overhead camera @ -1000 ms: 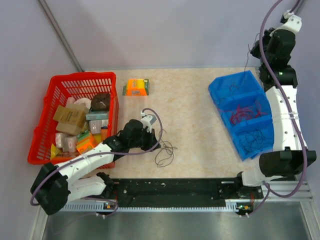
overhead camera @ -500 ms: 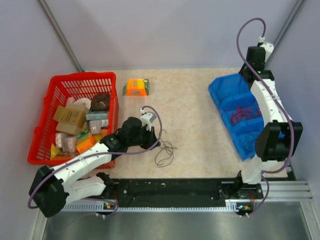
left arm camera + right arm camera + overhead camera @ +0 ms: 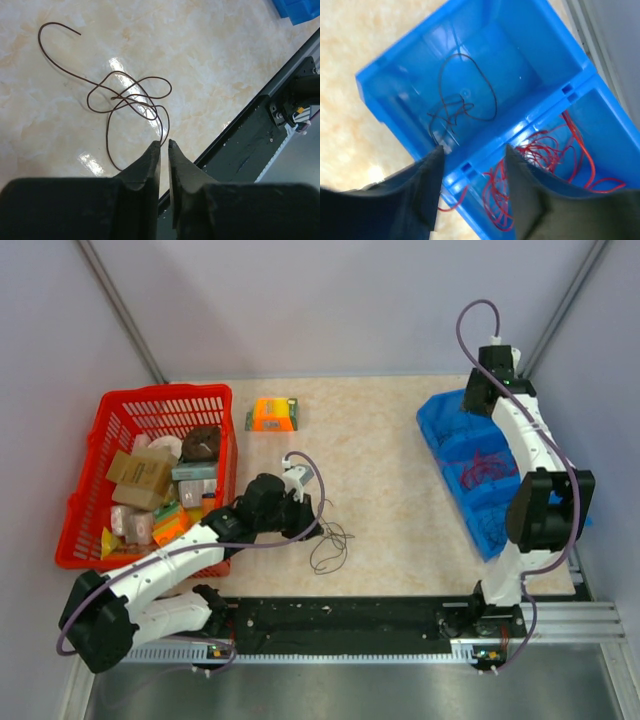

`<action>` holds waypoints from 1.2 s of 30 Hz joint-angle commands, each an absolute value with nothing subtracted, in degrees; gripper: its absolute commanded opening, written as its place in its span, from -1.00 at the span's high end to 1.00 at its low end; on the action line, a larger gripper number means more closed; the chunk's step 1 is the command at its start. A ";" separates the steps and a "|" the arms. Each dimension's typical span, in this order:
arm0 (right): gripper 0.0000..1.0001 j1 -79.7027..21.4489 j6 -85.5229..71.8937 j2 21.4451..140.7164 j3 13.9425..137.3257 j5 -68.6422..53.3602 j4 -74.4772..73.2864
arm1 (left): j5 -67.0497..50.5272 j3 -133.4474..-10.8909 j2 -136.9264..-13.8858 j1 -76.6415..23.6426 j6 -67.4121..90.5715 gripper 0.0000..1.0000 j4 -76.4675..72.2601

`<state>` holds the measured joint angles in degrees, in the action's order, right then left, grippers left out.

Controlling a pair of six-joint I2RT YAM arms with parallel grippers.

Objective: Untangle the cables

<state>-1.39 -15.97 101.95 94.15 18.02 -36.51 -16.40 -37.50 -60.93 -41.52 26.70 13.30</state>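
A dark brown cable (image 3: 131,97) lies in loose crossed loops on the marble table top; in the top view this cable (image 3: 330,544) sits right of my left gripper (image 3: 312,524). In the left wrist view my left gripper (image 3: 164,143) hovers at the loop's near end, its jaws parted by a narrow slit with nothing seen between them. My right gripper (image 3: 473,147) stands open over the blue bin (image 3: 520,127). A dark cable (image 3: 465,100) lies in the bin's far compartment and red cables (image 3: 545,160) fill the middle one. From above, my right gripper (image 3: 480,398) is at the bin's far end.
The blue bin (image 3: 436,426) has three compartments along the right side. A red basket (image 3: 150,398) of boxes stands at the left, close to the left arm. An orange item (image 3: 272,412) lies at the back. The black rail (image 3: 340,615) runs along the near edge.
My right arm came down from high at the back right to the bin's far compartment and opened; the thin cable it hung now lies there. My left jaws parted slightly.
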 commanded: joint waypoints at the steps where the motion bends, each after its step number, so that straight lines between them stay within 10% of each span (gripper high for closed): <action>1: -0.23 -4.56 -15.82 97.50 94.68 19.58 -42.98 | -17.67 -39.02 -60.91 -41.66 28.12 0.59 10.46; 10: -0.26 -25.01 -12.49 80.26 62.10 -17.46 -22.19 | -10.91 -36.48 -55.99 -41.75 29.70 0.42 10.37; 17: -0.29 -44.64 -17.57 80.25 44.57 -22.40 -2.84 | -11.34 -34.28 -56.95 -41.66 32.25 0.39 9.23; 36: -0.16 -54.58 -18.19 89.03 43.86 -1.40 3.77 | -9.67 -30.67 -51.77 -41.66 34.63 0.42 9.93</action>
<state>-52.77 -17.08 87.85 42.89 -3.05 0.10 -10.74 -30.92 -52.97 -41.56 34.46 10.79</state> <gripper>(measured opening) 0.608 0.294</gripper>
